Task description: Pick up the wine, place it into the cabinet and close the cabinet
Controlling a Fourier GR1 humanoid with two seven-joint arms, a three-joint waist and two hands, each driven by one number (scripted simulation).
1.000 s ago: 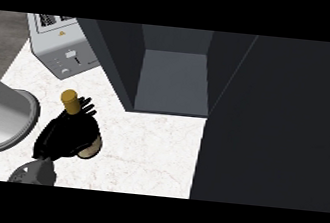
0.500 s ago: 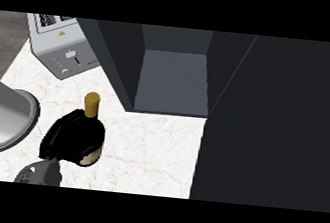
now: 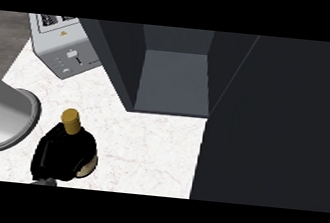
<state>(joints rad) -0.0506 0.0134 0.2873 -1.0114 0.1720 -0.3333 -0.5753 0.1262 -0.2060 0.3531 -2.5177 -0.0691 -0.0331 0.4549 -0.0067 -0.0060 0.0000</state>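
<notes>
A black hand on a grey forearm.

Kitchen; marble counter, toaster, open dark cabinet

The wine is a dark, nearly black bottle with a gold cap on its neck and a pale label showing at its lower right side. The hand holds it just above the near left of the white counter, upright or nearly so, cap pointing up and slightly far. The cabinet is dark grey and stands open at the far centre, its grey inner shelf bare. Its dark door fills the right. The bottle is outside it, near and to the left.
</notes>
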